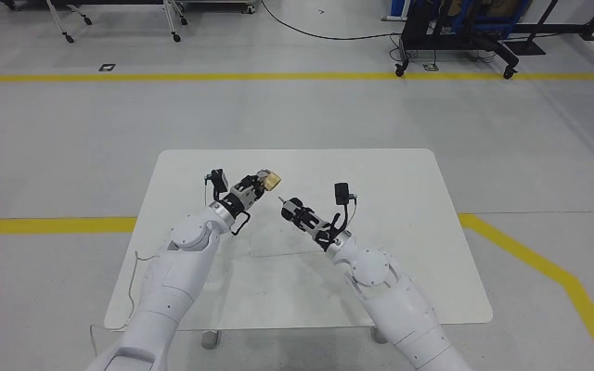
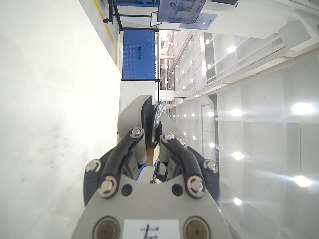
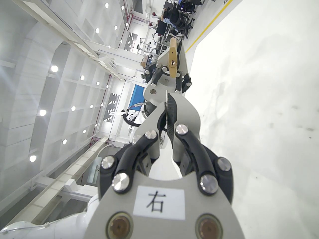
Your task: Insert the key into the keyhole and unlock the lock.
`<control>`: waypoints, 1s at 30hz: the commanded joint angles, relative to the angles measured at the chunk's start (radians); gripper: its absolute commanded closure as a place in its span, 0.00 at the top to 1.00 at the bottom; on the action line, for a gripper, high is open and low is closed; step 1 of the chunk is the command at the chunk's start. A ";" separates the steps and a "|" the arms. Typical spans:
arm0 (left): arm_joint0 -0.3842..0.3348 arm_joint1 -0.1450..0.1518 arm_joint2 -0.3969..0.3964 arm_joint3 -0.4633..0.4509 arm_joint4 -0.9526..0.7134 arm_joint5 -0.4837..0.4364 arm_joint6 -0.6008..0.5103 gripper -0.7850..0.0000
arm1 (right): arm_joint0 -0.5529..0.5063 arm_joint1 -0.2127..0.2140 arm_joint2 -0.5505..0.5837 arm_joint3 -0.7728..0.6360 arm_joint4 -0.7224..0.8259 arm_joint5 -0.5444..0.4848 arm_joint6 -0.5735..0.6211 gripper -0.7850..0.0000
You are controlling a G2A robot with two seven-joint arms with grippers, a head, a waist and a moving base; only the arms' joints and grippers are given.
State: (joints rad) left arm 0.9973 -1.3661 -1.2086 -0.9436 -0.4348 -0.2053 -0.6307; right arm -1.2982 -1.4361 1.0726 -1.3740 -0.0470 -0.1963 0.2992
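Note:
A brass padlock point(image 1: 270, 180) is held above the white table point(image 1: 399, 213) by my left gripper point(image 1: 261, 184), which is shut on it. In the left wrist view the lock's brass body point(image 2: 152, 154) and steel shackle point(image 2: 158, 115) sit between the fingers of the left gripper point(image 2: 155, 123). My right gripper point(image 1: 290, 207) is shut on a thin metal key point(image 3: 166, 98), whose blade sticks out past the fingertips. From the right wrist, the padlock point(image 3: 172, 59) faces the key with its keyhole point(image 3: 172, 63) showing, a short gap ahead of the key tip.
Both grippers hover over the table's middle, slightly toward its far edge. Yellow floor lines point(image 1: 278, 76) run around the table. Wheeled racks point(image 1: 464, 42) stand far off on the floor.

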 commanded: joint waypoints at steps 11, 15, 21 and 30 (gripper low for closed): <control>0.004 0.000 0.010 -0.002 0.022 -0.034 -0.012 0.00 | 0.036 -0.006 -0.016 0.033 -0.015 0.006 -0.031 0.00; 0.004 0.000 0.012 -0.002 0.026 -0.032 -0.015 0.00 | 0.043 -0.008 -0.022 0.037 -0.023 0.011 -0.040 0.00; 0.005 0.000 0.012 -0.003 0.026 -0.035 -0.018 0.00 | 0.049 -0.009 -0.020 0.050 -0.029 0.015 -0.058 0.00; 0.006 0.000 0.016 -0.007 0.033 -0.039 -0.015 0.00 | 0.051 -0.010 -0.021 0.048 -0.027 0.015 -0.058 0.00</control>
State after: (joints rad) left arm 1.0037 -1.3665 -1.1931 -0.9496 -0.4028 -0.2429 -0.6475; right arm -1.2483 -1.4455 1.0529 -1.3269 -0.0757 -0.1813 0.2399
